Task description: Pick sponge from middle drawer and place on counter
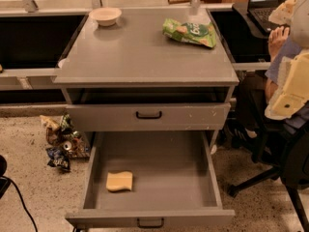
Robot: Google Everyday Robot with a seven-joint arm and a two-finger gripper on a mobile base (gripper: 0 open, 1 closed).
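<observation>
1. Pincer: at the right edge of my camera view, spread fully open.
2. Middle drawer (169, 166) is pulled fully out, with its black handle (150, 223) at the near edge.
3. Sponge (119, 181), pale yellow, lies flat on the drawer floor, left of centre and towards the front.
4. Upper drawer (148, 116) is shut.
5. Desk (140, 52) carries a cream bowl (105, 16) at the back left and a green snack bag (190, 32) at the back right. The bag has pale lettering I cannot read.
6. Crumpled wrappers (60, 141) lie on the floor to the left.
</observation>
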